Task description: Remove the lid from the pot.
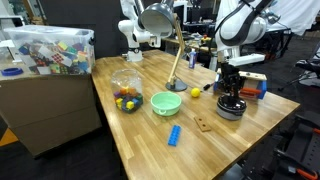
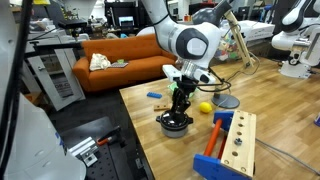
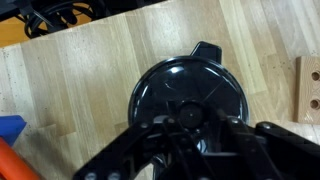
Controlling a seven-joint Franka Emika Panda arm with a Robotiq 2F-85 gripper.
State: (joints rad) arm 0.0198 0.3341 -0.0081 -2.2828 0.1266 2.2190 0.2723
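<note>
At the right of the frame the gripper (image 1: 230, 96) hangs low over the pot (image 1: 230, 110) on the wooden table (image 1: 140, 150). A green bowl (image 1: 165, 102) sits mid-frame, with a yellow ball (image 1: 195, 93) between bowl and pot.

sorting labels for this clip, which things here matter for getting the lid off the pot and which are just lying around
For the job: lid, pot, gripper.

Just lying about: green bowl, jar, yellow ball, blue block, lamp.

glossy black lid (image 3: 188, 95); wooden table (image 3: 100, 70)
</note>
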